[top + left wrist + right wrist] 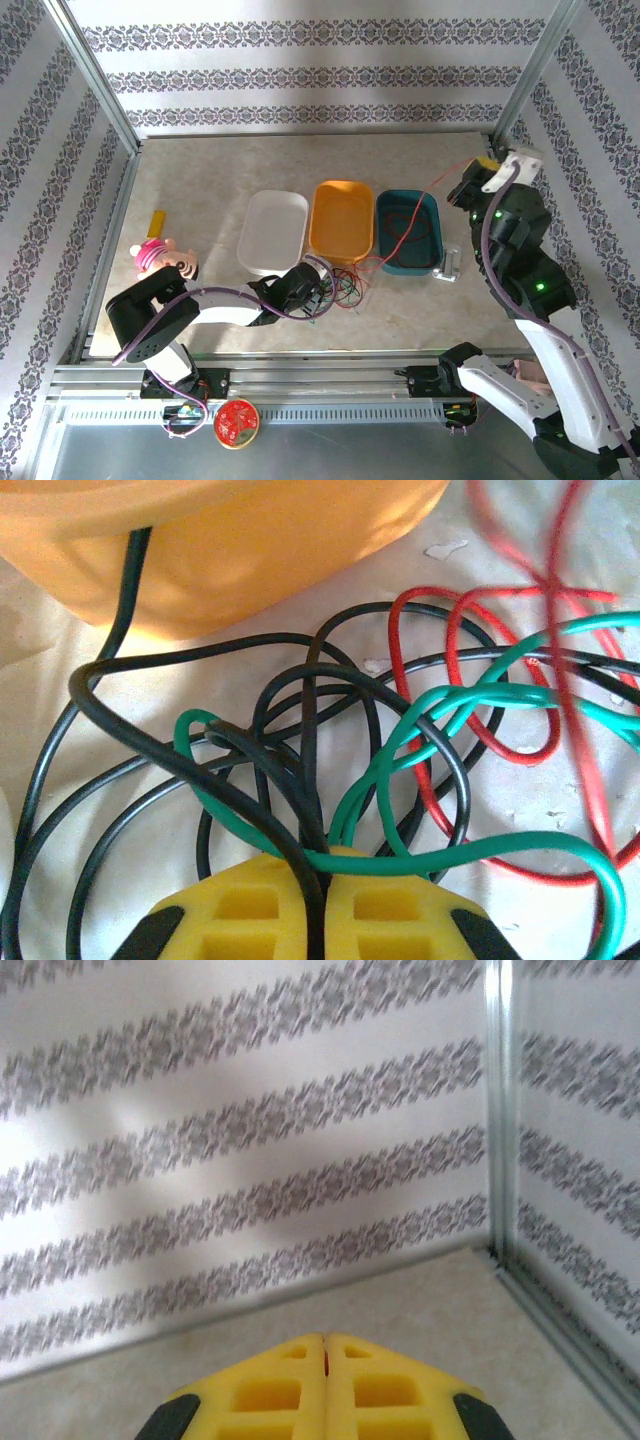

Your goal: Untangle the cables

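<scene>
"Yellow fingers of your left gripper [320, 865] are pressed together in the left wrist view. They are clamped on the black cable [150, 742], which runs into the seam between them. The green cable [480, 850] lies across their tips, and the red cable [520, 752] loops just beyond, to the right. From above, that grip is too small to make out."

"What does the top view give you instead?"

"Placement. The cables [345, 287] lie tangled on the table [200, 180], just in front of the orange tray [342, 222], and your left gripper is right in the tangle. A red strand leads from it through the teal tray [405, 192] and rises to your right gripper [487, 165], up near the far right corner."

"And the right gripper's state?"

"Closed. Your right wrist view shows its fingers together with a thin red sliver in the seam, so it is pinching the red cable. The white tray [270, 235] stands left of the orange one, apart from the tangle."
</scene>
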